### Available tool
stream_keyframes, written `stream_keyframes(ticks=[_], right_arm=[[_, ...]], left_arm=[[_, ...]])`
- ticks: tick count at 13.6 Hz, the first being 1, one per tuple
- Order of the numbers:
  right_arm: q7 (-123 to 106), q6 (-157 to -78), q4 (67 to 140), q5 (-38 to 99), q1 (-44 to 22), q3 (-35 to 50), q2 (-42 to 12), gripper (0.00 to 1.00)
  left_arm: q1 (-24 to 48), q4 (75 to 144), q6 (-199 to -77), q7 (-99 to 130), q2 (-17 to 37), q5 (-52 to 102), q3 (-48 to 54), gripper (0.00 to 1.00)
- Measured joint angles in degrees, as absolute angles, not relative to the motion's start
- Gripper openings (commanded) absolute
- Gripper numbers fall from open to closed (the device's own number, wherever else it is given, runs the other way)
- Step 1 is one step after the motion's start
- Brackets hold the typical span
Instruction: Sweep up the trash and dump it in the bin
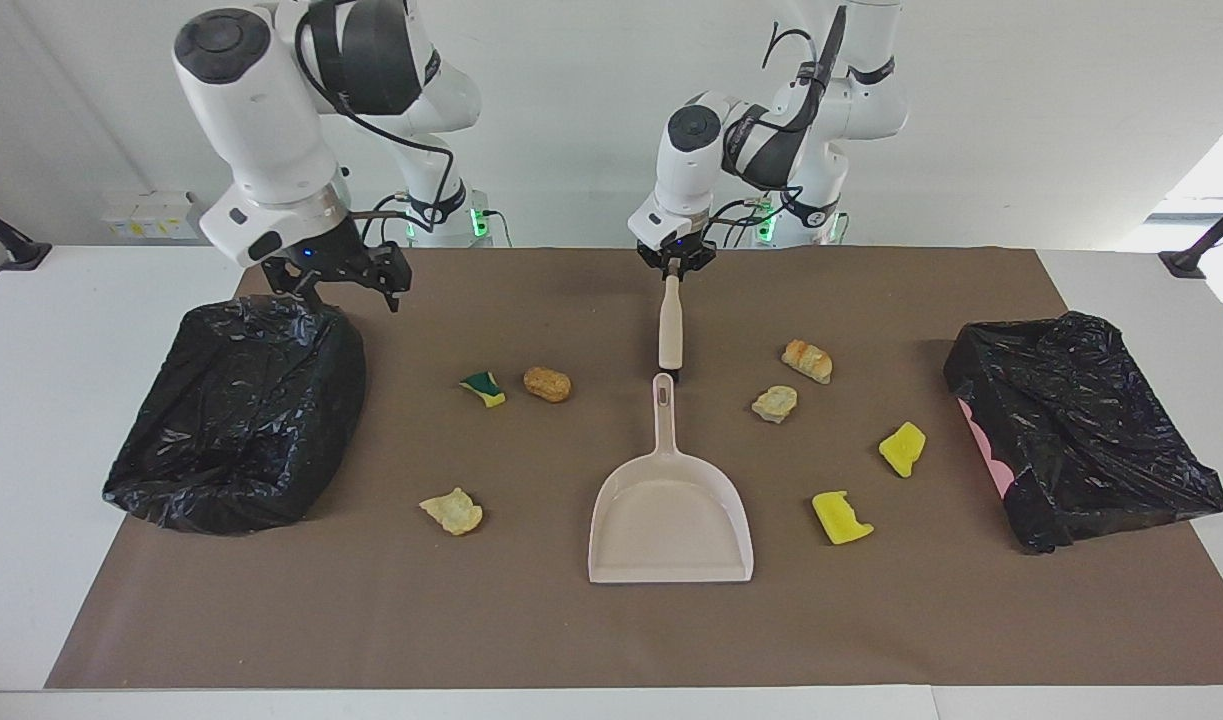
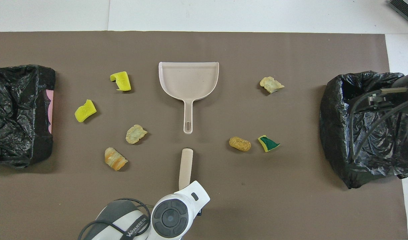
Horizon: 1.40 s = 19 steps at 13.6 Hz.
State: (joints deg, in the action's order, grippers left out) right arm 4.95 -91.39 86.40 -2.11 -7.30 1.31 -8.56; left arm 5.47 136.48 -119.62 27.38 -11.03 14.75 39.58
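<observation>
Two Franka arms at a white table (image 1: 61, 420) laid w/ a brown paper mat (image 1: 531, 620), plain white wall at the robots' end. The left gripper (image 1: 677, 268), over the mat's robot-side edge near mid-table, has its fingertips clamped together on the end of a beige brush (image 1: 669, 328); the brush rests tilted, its low end on the mat, close to the tip of the dustpan's handle. The beige dustpan (image 1: 669, 520) lies flat at mid-mat, handle toward the robots, pan empty.

The right gripper (image 1: 339, 285) hovers w/ fingers spread apart, holding nothing, over the mid-table-side edge of a black-bagged bin (image 1: 241, 410) at the right arm's end of the table. A second black-bagged bin (image 1: 1081, 430), pink showing at its side, sits at the left arm's end.

The trash, seven scraps, lies scattered on the mat, none in either bin: green-and-yellow sponge bit (image 1: 483, 389), brown lump (image 1: 547, 384) beside it, and pale lump (image 1: 452, 511) toward the right arm's end; bread-like lump (image 1: 807, 360), tan lump (image 1: 775, 403), and two yellow sponge chunks (image 1: 902, 448) (image 1: 841, 517) toward the left arm's end.
</observation>
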Motion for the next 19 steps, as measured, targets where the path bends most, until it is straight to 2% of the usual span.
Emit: stream_keyframes(ticks=[4,8,13,18,19], right_arm=[[12.1,-98.84,86.09,-1.6,-13.24,1.57,-12.96,1.0],[21.51,-107.76,86.0,-0.36,-20.94,1.75,-18.68,1.0],[33.33,-115.52,84.82,-0.37,-27.82,1.74,-25.31,1.0],[43.24,-118.32,77.9,-0.4,-32.79,1.65,-34.13,1.0],[43.62,-118.76,77.34,-0.54,-33.48,1.66,-35.24,0.95]], left_arm=[[4.89,132.59,-113.08,15.99,-12.8,11.18,27.16,0.0],[4.68,128.98,-112.78,8.71,-10.85,2.15,18.4,0.0],[4.45,117.83,-113.0,-9.59,-1.89,-4.95,7.16,0.0],[4.03,107.48,-118.18,-24.68,9.45,-12.24,3.88,0.0],[3.99,104.6,-118.64,-27.13,12.31,-12.86,3.29,0.0]])
